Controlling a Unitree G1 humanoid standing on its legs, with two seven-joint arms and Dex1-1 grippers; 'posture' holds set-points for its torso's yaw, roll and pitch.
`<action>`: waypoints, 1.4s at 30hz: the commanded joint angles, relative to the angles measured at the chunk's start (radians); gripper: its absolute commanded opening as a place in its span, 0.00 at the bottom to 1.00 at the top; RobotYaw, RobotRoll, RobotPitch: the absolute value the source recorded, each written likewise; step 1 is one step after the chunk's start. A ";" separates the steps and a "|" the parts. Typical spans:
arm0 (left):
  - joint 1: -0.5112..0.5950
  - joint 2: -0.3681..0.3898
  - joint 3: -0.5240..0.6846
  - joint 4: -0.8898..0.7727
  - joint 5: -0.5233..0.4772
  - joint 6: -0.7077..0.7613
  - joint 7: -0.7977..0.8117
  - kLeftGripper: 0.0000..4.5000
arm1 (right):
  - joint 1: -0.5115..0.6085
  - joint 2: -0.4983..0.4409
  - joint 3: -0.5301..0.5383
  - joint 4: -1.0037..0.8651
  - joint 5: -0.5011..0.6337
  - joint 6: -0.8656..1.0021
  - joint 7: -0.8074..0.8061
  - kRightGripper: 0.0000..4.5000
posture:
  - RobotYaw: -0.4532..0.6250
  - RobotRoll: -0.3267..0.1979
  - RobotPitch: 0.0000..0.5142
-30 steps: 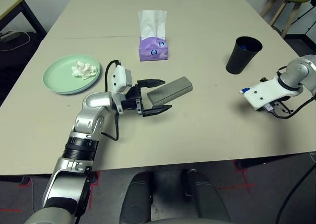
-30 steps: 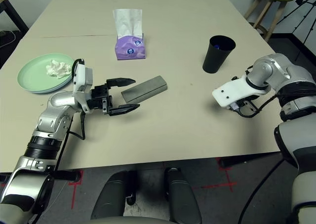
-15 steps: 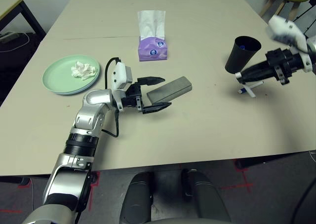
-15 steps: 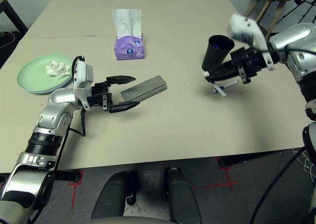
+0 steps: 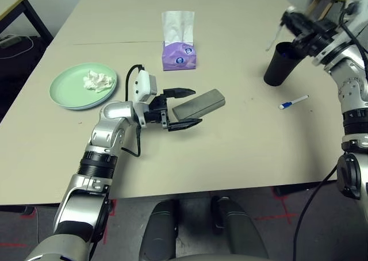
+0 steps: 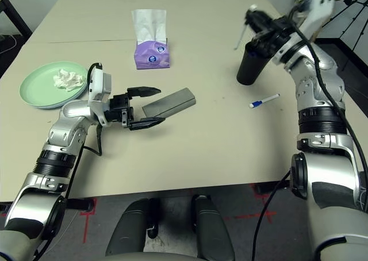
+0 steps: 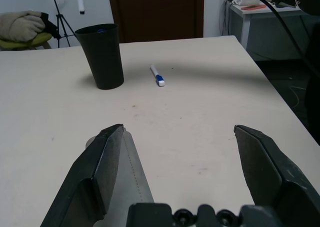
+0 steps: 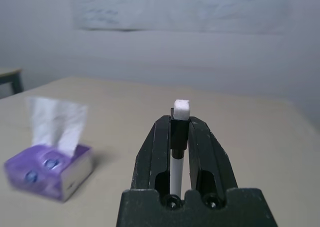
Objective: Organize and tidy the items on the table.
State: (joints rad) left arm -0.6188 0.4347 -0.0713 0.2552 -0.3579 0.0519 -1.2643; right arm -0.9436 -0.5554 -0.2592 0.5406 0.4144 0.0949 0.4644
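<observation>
Left tool [image 5: 183,107] gapes around the case's [image 5: 199,105] end; right tool [image 8: 179,132], above the cup [image 5: 280,64], clamps a white pen [image 8: 176,159].

free: bare desk [image 5: 230,152] along the near edge | blocked: glasses case [image 5: 198,106] mid-desk; cup [image 5: 280,64] with pen [image 5: 294,102] beside it; tissue box [image 5: 178,56]; plate [image 5: 69,94] far left

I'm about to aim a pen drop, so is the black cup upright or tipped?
Upright. The black cup stands on its base on the table, open mouth facing up, with something blue inside; the left wrist view shows the same.
</observation>
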 commanded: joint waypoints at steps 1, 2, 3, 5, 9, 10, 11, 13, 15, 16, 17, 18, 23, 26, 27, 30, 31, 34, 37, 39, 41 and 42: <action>0.007 0.002 -0.010 0.004 0.004 -0.004 -0.006 1.00 | 0.005 0.016 -0.042 0.001 -0.028 -0.012 -0.101 0.07 | 0.44 0.62 0.32; 0.007 0.002 -0.010 0.004 0.004 -0.004 -0.006 1.00 | 0.007 0.020 -0.047 0.000 -0.035 -0.006 -0.120 0.07 | 0.44 0.62 0.32; 0.007 0.002 -0.010 0.003 0.004 -0.003 -0.005 1.00 | 0.011 0.024 -0.051 -0.006 -0.038 0.018 -0.147 0.07 | 0.44 0.62 0.32; 0.005 0.003 -0.010 0.006 0.003 -0.002 -0.007 1.00 | 0.019 0.038 -0.056 -0.022 -0.037 0.065 -0.188 0.07 | 0.44 0.62 0.32; -0.011 0.008 -0.004 0.004 -0.009 0.028 -0.009 1.00 | 0.021 0.059 -0.055 -0.043 -0.038 0.125 -0.224 0.07 | 0.44 0.62 0.32; -0.017 0.008 -0.002 0.003 -0.011 0.040 -0.003 1.00 | 0.020 0.061 -0.053 -0.043 -0.042 0.135 -0.227 0.07 | 0.44 0.62 0.32; -0.022 0.008 0.001 0.004 -0.011 0.049 0.002 1.00 | 0.019 0.063 -0.050 -0.045 -0.044 0.145 -0.227 0.07 | 0.44 0.62 0.32; -0.030 0.009 0.004 0.007 -0.002 0.055 0.017 1.00 | 0.015 0.067 -0.047 -0.044 -0.053 0.152 -0.234 0.07 | 0.44 0.62 0.32; -0.033 0.009 0.007 0.010 0.007 0.060 0.039 1.00 | 0.013 0.072 -0.048 -0.044 -0.054 0.156 -0.235 0.07 | 0.44 0.62 0.32; -0.033 0.005 0.010 0.012 0.012 0.058 0.055 1.00 | 0.013 0.069 -0.043 -0.041 -0.061 0.163 -0.235 0.07 | 0.44 0.62 0.33; -0.033 0.002 0.013 0.012 0.017 0.058 0.073 1.00 | 0.013 0.066 -0.036 -0.038 -0.067 0.166 -0.231 0.07 | 0.44 0.62 0.33; -0.033 -0.004 0.018 0.011 0.019 0.060 0.097 1.00 | 0.010 0.066 -0.039 -0.033 -0.072 0.174 -0.244 0.15 | 0.44 0.62 0.33; -0.032 -0.016 0.026 0.012 0.054 0.030 0.198 1.00 | 0.008 0.064 -0.044 -0.035 -0.077 0.204 -0.254 0.54 | 0.45 0.62 0.33; -0.029 -0.018 0.029 0.015 0.060 0.026 0.225 1.00 | 0.004 0.061 -0.044 -0.035 -0.077 0.208 -0.253 0.81 | 0.45 0.62 0.33; -0.030 -0.018 0.028 0.015 0.060 0.025 0.228 1.00 | 0.002 0.060 -0.044 -0.035 -0.077 0.208 -0.252 0.89 | 0.45 0.62 0.33; -0.029 -0.016 0.026 0.013 0.059 0.025 0.233 1.00 | -0.019 0.042 -0.013 -0.022 -0.102 0.174 -0.208 0.99 | 0.45 0.62 0.33; -0.028 -0.016 0.027 0.013 0.059 0.027 0.236 1.00 | -0.024 0.032 0.010 -0.023 -0.111 0.151 -0.156 0.99 | 0.44 0.62 0.33; -0.030 -0.016 0.028 0.015 0.060 0.024 0.243 1.00 | -0.020 -0.001 0.098 -0.058 -0.105 0.126 0.094 0.99 | 0.44 0.62 0.33; -0.034 -0.018 0.027 0.021 0.061 0.017 0.246 1.00 | 0.027 -0.074 0.227 -0.109 -0.115 0.085 0.417 0.99 | 0.44 0.62 0.33; -0.035 -0.019 0.027 0.022 0.058 0.014 0.242 1.00 | 0.053 -0.141 0.324 -0.109 -0.170 0.032 0.600 0.99 | 0.45 0.62 0.34; -0.032 -0.022 0.027 0.017 0.047 0.019 0.231 1.00 | 0.050 -0.192 0.415 -0.063 -0.257 -0.038 0.702 0.99 | 0.45 0.62 0.34; -0.032 -0.023 0.027 0.015 0.043 0.020 0.228 1.00 | 0.040 -0.211 0.461 -0.027 -0.311 -0.096 0.745 0.99 | 0.45 0.62 0.34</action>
State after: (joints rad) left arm -0.6544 0.4152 -0.0383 0.2614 -0.3115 0.0754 -1.0245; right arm -0.9055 -0.7387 0.1467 0.4760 0.1769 0.0700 1.1307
